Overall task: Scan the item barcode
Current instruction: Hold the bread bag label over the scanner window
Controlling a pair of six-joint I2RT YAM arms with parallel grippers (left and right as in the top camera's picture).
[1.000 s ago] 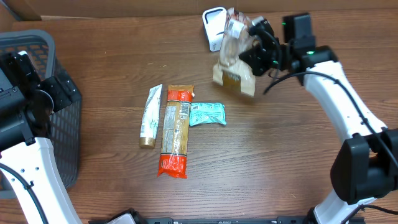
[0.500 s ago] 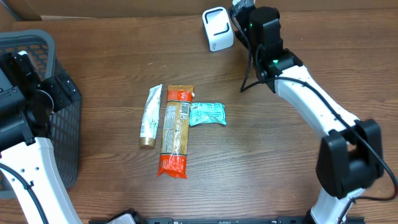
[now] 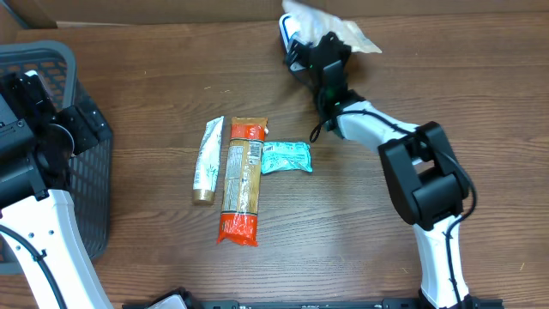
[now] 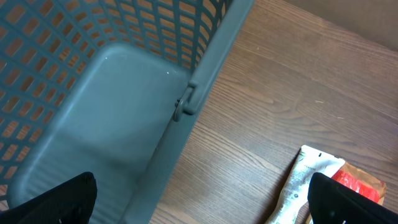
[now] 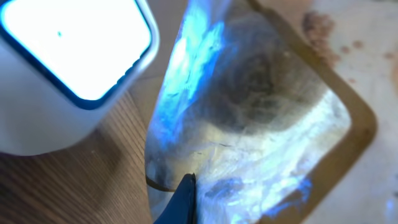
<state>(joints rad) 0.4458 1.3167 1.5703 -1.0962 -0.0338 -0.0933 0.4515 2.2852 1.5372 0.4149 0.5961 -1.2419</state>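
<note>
Surface: dark wood-grain table (image 3: 412,94), with a cardboard wall along its far edge

Item 1, clear bag (image 3: 341,31): the task's thing. See-through film with a tan border, held up at the far edge of the table, just beside the scanner. In the right wrist view its film (image 5: 261,124) lies immediately right of the scanner's lit face and is washed with blue light. Whether bag and scanner touch cannot be told. No barcode can be made out.

Item 2, scanner (image 3: 292,40): small white unit with rounded corners, standing near the far edge. Its window glows bright white, and it is partly covered from above by the right gripper.

Item 3, right gripper (image 3: 319,57): jaws pinched tight on the clear bag. One dark fingertip (image 5: 184,198) presses against the lower film.

Item 4, left gripper (image 4: 205,202): jaws spread wide and holding nothing. The two dark tips sit at the bottom corners of its own view, one over the basket's inside and one over the table.

Item 5, basket (image 3: 53,62): grey-blue plastic mesh at the table's left edge.

Item 6, tube (image 3: 207,160): white with a gold cap, lying flat at mid-table.

Item 7, long packet (image 3: 241,180): orange-red ends, just right of the tube and parallel to it.

Item 8, teal pouch (image 3: 285,158): lying flat, touching the long packet's right side
</note>
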